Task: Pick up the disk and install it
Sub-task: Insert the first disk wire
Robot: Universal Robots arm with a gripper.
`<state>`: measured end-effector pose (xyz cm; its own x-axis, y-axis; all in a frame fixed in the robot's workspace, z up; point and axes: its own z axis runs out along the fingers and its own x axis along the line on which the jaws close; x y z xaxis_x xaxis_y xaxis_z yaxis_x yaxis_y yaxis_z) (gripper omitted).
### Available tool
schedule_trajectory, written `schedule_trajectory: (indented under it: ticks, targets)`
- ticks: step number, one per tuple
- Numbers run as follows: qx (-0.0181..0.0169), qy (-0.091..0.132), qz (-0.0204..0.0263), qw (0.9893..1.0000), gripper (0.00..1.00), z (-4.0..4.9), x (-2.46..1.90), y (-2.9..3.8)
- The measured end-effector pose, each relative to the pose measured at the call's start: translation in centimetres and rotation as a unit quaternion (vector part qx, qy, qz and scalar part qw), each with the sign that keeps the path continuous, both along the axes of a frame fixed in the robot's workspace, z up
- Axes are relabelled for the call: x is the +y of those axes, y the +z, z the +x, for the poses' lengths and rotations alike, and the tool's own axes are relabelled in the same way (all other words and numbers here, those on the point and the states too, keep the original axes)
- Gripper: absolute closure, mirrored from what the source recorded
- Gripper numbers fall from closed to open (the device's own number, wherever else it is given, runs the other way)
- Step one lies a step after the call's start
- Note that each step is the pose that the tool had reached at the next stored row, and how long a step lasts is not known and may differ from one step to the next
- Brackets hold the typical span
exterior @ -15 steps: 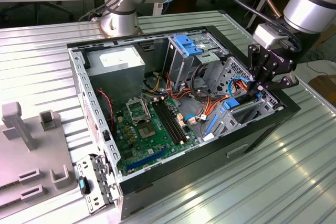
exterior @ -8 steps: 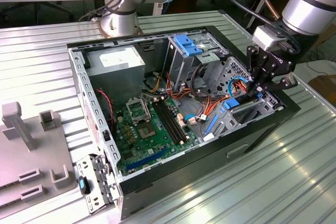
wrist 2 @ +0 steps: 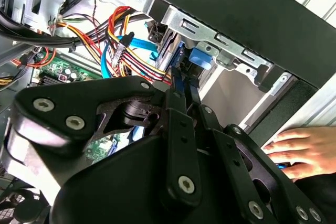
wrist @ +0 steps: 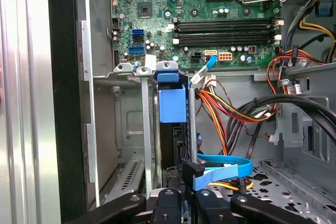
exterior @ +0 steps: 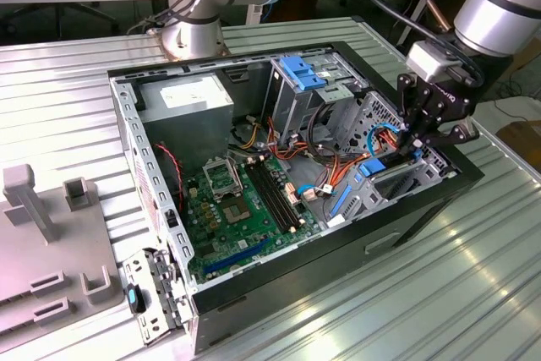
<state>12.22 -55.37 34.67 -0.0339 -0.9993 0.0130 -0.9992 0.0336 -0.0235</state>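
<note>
In the exterior view the pincer (exterior: 412, 145) reaches into the open computer case (exterior: 254, 293) at the exterior view's right, its jaws closed narrow on the disk (exterior: 390, 161) standing on edge in the drive bay. The first wrist view shows the disk's blue carrier end between metal rails (wrist: 148, 129); the second wrist view shows a hand (wrist 2: 299, 150) beside the case.

Open computer case (exterior: 279, 285) lies on its side on a ribbed metal table (exterior: 439, 293), green motherboard (exterior: 245, 209) exposed. The black gripper (exterior: 414, 148) reaches down into the drive cage (exterior: 406, 179) at the exterior view's right, fingers set closely on the blue-edged disk (exterior: 382, 162) standing there.
</note>
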Motion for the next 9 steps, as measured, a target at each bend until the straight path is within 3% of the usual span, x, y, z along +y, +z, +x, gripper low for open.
schedule_trajectory:
  ticks: [9]
  targets:
    - [-0.0006, 0.005, -0.0003, 1.0, 0.83, -0.06, 0.02, 0.03]
